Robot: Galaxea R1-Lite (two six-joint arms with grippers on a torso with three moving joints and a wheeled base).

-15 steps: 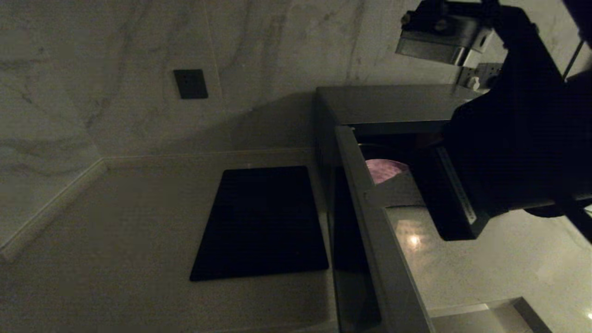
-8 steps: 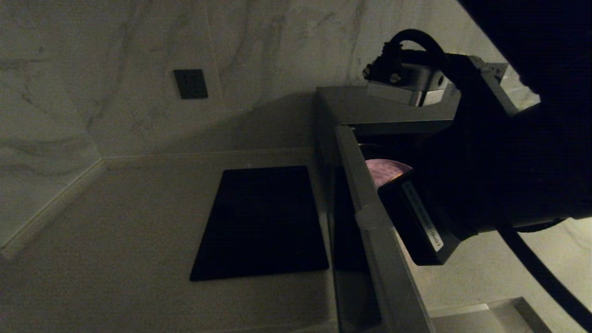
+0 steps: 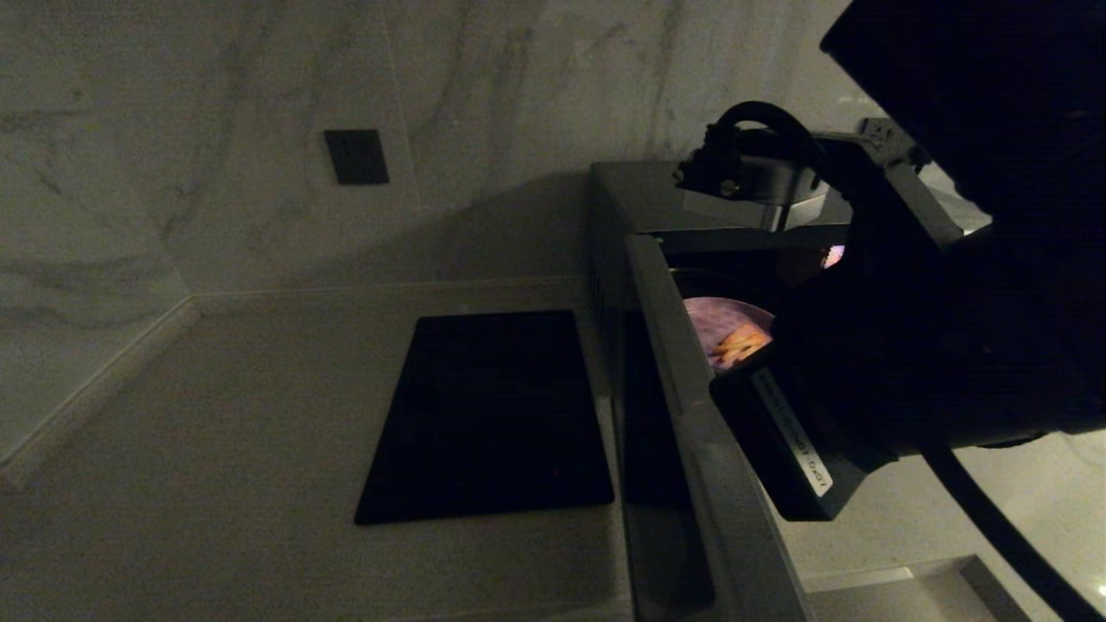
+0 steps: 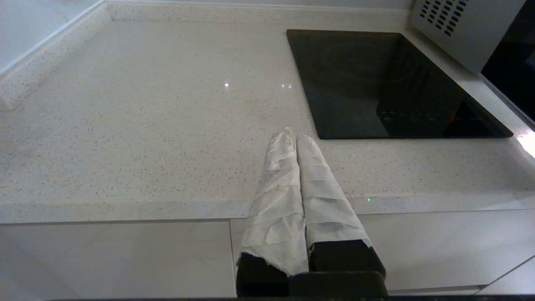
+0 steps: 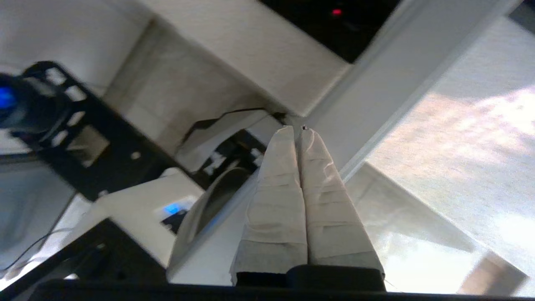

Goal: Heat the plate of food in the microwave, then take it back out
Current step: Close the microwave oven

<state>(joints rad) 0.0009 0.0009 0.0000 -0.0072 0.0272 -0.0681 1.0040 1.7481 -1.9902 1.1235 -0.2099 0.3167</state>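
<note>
The microwave (image 3: 691, 194) stands at the back right with its door (image 3: 691, 432) swung out toward me. Inside, the lavender plate of food (image 3: 721, 324) shows, with orange-tan pieces (image 3: 739, 344) on it; my right arm hides its right half. In the right wrist view my right gripper (image 5: 296, 128) is shut and empty, its tips close to the pale edge of the door (image 5: 397, 83). In the head view the arm's dark body hides it. My left gripper (image 4: 292, 134) is shut and empty, hovering over the counter's front edge.
A flat black rectangular panel (image 3: 488, 415) lies on the speckled counter left of the microwave, also seen in the left wrist view as the black panel (image 4: 388, 83). A dark wall socket (image 3: 356, 156) sits on the marble backsplash. The microwave's vented side (image 4: 459, 25) borders the panel.
My right arm has swung down and leftward in front of the open microwave, near the door's edge. The orange food on the plate now shows. The left arm has not moved.
</note>
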